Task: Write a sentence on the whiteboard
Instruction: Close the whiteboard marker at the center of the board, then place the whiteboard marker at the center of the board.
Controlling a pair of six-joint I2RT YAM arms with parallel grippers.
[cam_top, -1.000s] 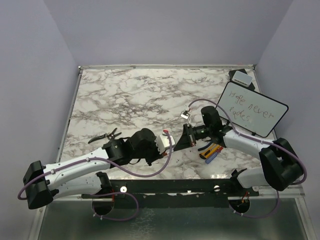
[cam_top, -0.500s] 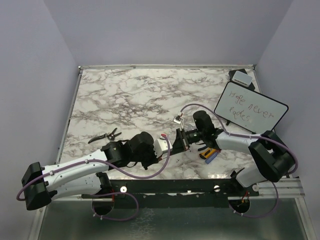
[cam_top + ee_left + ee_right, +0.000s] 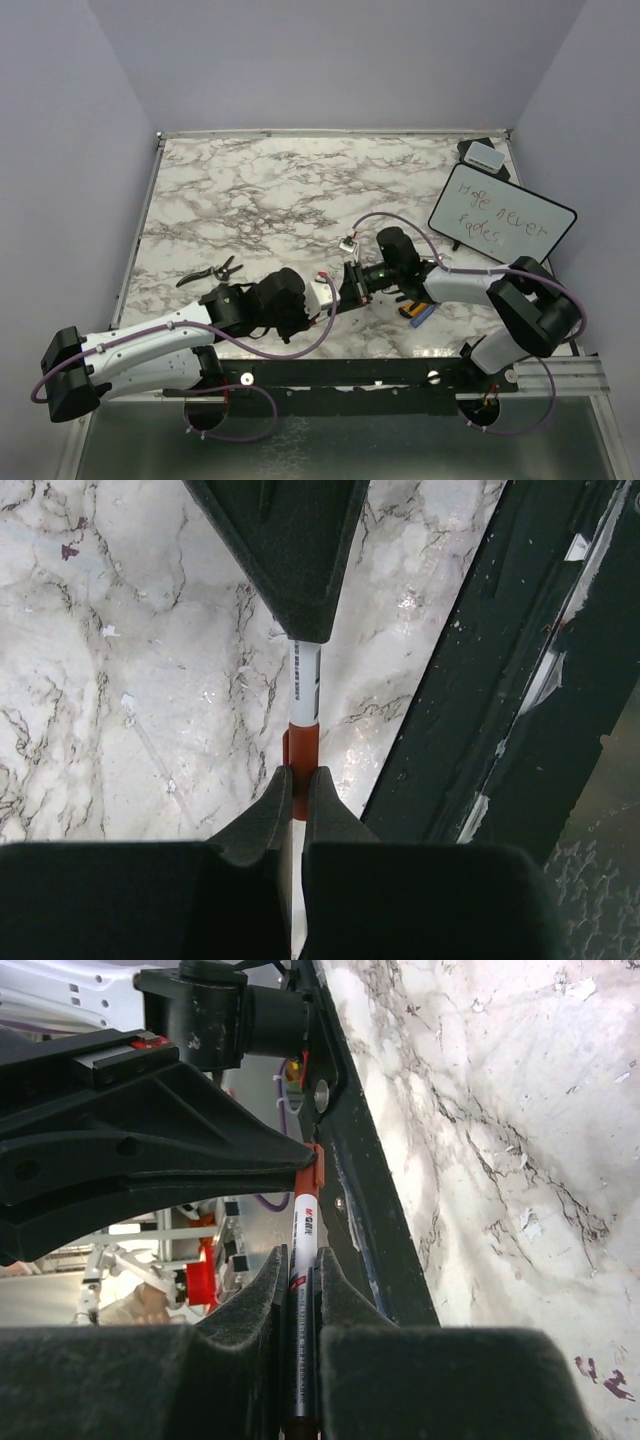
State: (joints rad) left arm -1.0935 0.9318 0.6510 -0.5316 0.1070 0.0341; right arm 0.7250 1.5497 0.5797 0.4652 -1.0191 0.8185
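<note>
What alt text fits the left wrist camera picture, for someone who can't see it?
The left arm's fingers pinch the red cap of a white marker; its far end sits in the right arm's fingers. A marbled table lies beneath.

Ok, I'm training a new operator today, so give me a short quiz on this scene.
1. True or false: the whiteboard is blank.
2. The left gripper is shut on: A) the marker, at its red cap end; B) pliers; C) nothing.
3. Which gripper holds the marker's barrel?
Key: 1 false, it bears handwriting; 2 A; 3 the right gripper.
</note>
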